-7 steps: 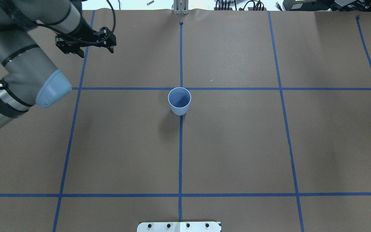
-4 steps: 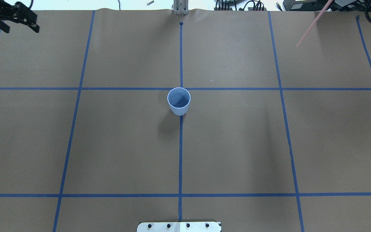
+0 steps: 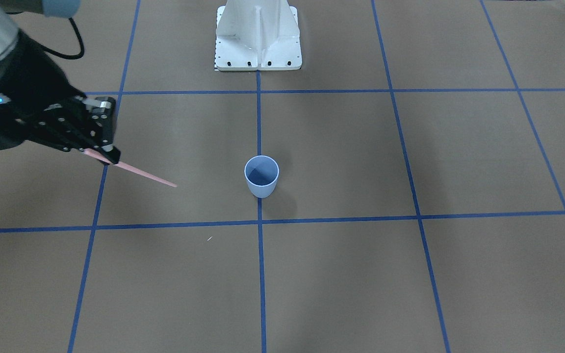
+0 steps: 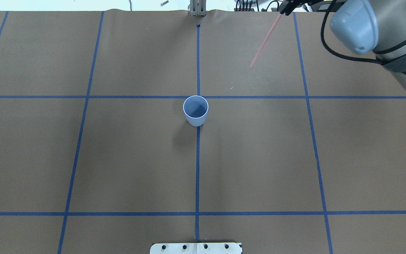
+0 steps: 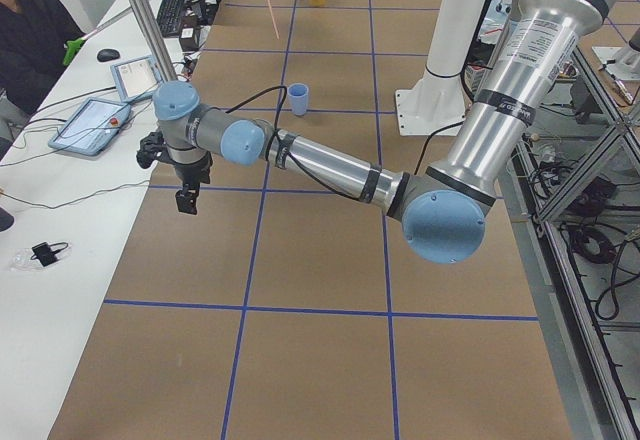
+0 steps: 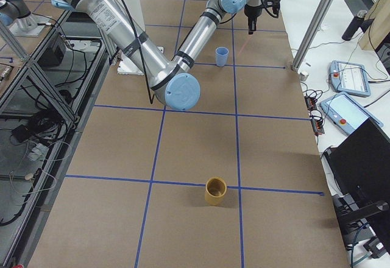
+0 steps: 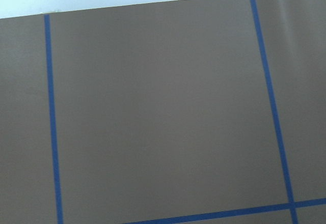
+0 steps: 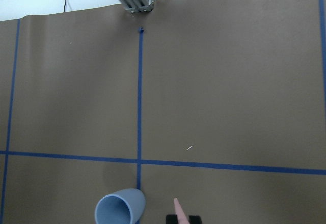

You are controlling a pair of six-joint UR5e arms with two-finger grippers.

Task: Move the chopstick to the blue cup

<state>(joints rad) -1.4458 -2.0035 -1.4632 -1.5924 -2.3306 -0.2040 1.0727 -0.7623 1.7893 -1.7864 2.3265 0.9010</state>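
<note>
Pinching chopstick (image 3: 140,172) in right hand (image 3: 108,158) | tip juts toward blue cup (image 3: 261,184), well apart | left hand (image 5: 186,198) open

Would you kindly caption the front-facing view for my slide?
Right gripper holds the chopstick, tip pointing toward the upright blue cup.

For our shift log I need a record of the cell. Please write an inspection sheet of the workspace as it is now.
Surface: brown paper table with a blue tape grid; one tiny white fleck.
Job's things: blue cup upright at the centre, empty; chopstick in the air, tilted, apart from the cup.
Clutter: yellow cup upright near the table's right end.
Pincers: right pincer shut on the chopstick; left pincer hangs above the table, open and empty.
Cables: black cable looped along the right arm.
Surroundings: a seated person and tablets at the side bench.
</note>
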